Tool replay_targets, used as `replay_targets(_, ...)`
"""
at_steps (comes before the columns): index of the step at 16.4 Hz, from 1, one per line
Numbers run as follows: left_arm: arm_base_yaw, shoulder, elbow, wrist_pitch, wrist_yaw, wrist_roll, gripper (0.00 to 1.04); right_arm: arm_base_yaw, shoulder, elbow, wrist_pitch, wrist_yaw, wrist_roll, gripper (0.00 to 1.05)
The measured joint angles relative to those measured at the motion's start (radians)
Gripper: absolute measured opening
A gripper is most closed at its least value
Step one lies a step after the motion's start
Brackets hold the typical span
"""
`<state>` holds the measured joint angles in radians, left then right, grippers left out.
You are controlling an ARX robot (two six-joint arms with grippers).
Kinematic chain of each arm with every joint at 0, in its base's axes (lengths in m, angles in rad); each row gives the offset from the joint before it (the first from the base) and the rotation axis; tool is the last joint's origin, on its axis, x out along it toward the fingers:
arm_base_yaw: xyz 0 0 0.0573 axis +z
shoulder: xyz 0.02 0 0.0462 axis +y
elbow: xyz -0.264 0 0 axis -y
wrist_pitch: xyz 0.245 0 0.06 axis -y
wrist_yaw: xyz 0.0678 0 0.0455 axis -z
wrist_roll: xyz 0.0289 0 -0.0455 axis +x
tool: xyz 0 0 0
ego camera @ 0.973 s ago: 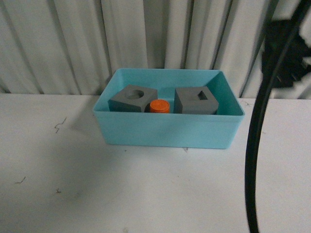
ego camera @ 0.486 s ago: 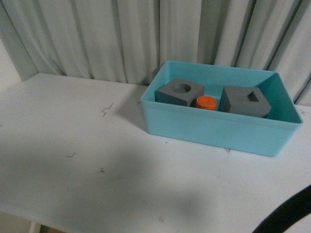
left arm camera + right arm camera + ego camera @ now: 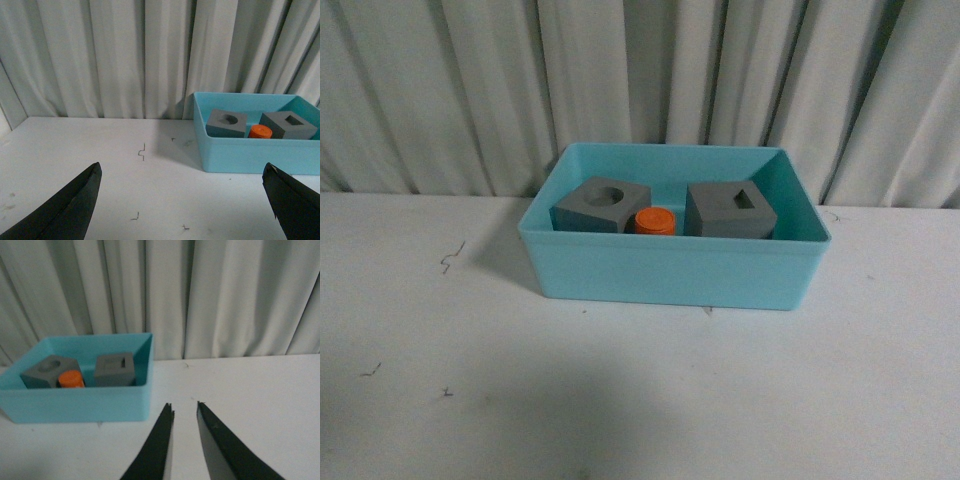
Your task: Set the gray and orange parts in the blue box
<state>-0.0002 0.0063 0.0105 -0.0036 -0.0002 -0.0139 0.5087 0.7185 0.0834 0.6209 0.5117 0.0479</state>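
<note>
**All three parts in box, arms clear**

Both gray cubes and the orange cylinder [image 3: 655, 220] sit inside the blue box [image 3: 670, 275]. Round-hole cube [image 3: 602, 205] is toward the left end, rectangular-hole cube [image 3: 730, 211] toward the right, cylinder upright between them, close to both; contact can't be told. Round-hole cube looks tilted, likely propped on something or against the wall, not flat on the floor. The other cube sits turned at an angle to the walls, so the parts look dropped in, not arranged. Judged from this, the task looks done.

Cubes are matte gray, sharp-edged, with holes in the top face. Cylinder is short, flat-topped, bright orange; lettering not readable here. Box is smooth light blue plastic, rectangular, rimmed, far wider than any part.

Box stands on a white table [image 3: 620, 400] with small dark scuff marks, close to a pleated pale curtain [image 3: 620, 80] behind it.

Left gripper [image 3: 182, 200] is spread wide, holds nothing, well away from the box. Right gripper [image 3: 185, 440] has its tips near each other with a narrow gap, nothing between them, beside the box on the table side. Neither arm shows in the front view.
</note>
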Motion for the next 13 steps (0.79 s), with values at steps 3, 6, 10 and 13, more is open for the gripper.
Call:
replay_targets(3,0.0,0.0,0.0,0.0,0.0,0.0,0.98,-0.158,-0.19,-0.04,-0.139,-0.154,-0.038,0.02)
replay_targets(6,0.0,0.0,0.0,0.0,-0.001,0.0,0.98,-0.274,-0.297,-0.072,-0.21,-0.274,-0.042,0.02)
replay_targets(10,0.0,0.0,0.0,0.0,0.0,0.0,0.98,-0.375,-0.441,-0.072,-0.342,-0.376,-0.042,0.02)
replay_targets(13,0.0,0.0,0.0,0.0,0.0,0.0,0.98,-0.514,-0.512,-0.072,-0.412,-0.499,-0.042,0.02)
